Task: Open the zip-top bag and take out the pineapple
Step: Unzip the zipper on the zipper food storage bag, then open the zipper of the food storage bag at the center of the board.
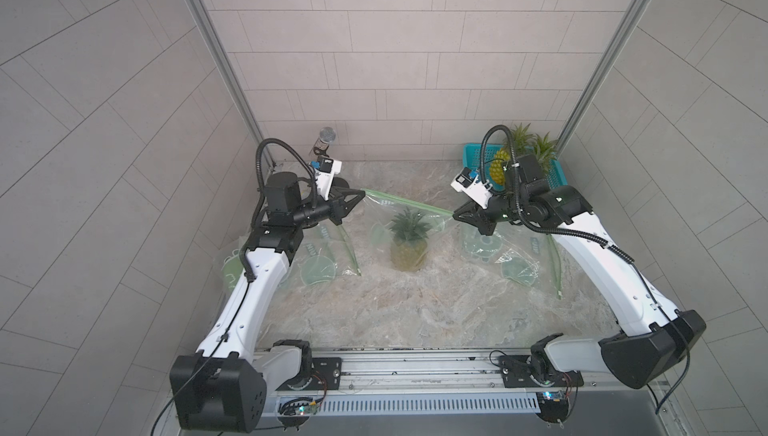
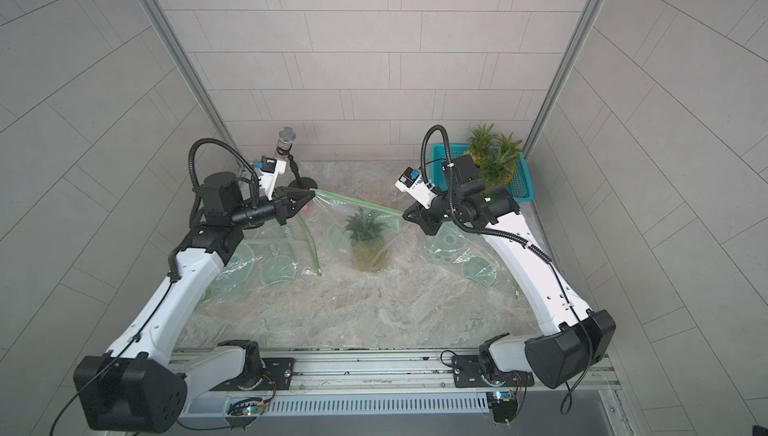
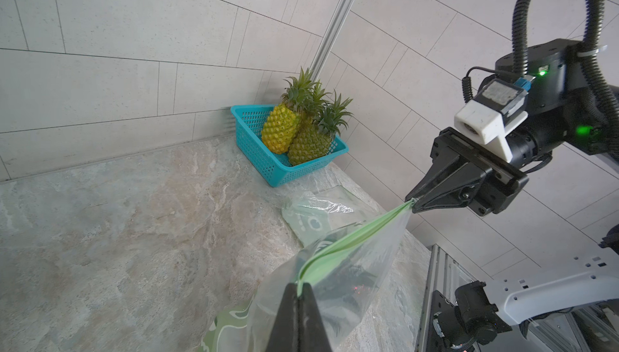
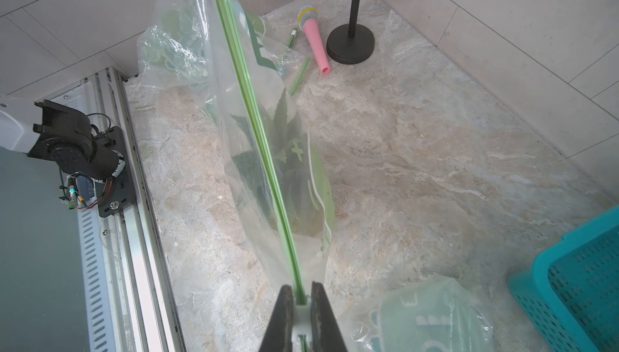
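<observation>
A clear zip-top bag (image 1: 376, 216) hangs stretched between both grippers, its green zip strip (image 1: 409, 202) taut from one to the other. The pineapple (image 1: 409, 252) stands upright inside it on the table, also visible through the plastic in the other top view (image 2: 368, 252) and the right wrist view (image 4: 288, 179). My left gripper (image 1: 362, 194) (image 3: 300, 288) is shut on the strip's end corner. My right gripper (image 1: 455, 214) (image 4: 303, 295) is shut on the white slider (image 4: 303, 311) at the opposite end.
A teal basket (image 1: 473, 155) at the back right holds two more pineapples (image 3: 284, 129). Empty printed bags lie on the left (image 1: 316, 263) and right (image 1: 515, 261). A microphone stand (image 1: 327, 137) and a pink toy microphone (image 4: 315, 40) sit at the back left.
</observation>
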Controlling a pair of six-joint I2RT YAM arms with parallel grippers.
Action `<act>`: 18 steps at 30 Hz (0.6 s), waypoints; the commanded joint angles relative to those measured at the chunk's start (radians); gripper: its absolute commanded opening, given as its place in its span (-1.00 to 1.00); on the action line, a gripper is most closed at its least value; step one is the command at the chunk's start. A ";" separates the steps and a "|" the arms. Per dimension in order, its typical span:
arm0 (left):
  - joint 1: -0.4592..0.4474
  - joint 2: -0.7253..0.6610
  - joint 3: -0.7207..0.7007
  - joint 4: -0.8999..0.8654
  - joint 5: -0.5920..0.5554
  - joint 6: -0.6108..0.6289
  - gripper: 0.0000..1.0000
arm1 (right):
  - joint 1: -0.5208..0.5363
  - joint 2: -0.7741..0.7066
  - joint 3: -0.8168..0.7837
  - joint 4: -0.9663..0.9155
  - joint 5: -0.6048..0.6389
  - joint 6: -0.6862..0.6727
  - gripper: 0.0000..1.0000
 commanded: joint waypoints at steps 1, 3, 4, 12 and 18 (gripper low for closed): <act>0.043 -0.011 -0.002 0.109 -0.008 -0.010 -1.00 | -0.023 -0.046 -0.019 -0.039 -0.021 0.007 -1.00; 0.034 -0.006 -0.011 0.115 0.016 -0.021 -1.00 | -0.018 -0.050 -0.028 -0.019 -0.042 0.015 -1.00; 0.027 -0.002 -0.014 0.116 0.023 -0.026 -1.00 | -0.017 -0.050 -0.031 -0.010 -0.050 0.019 -1.00; -0.099 0.014 -0.023 0.101 0.042 -0.020 -1.00 | -0.004 -0.033 -0.036 0.035 -0.071 0.044 -1.00; -0.168 0.037 0.007 -0.010 0.039 0.051 -1.00 | 0.009 -0.015 -0.033 0.056 -0.076 0.057 -1.00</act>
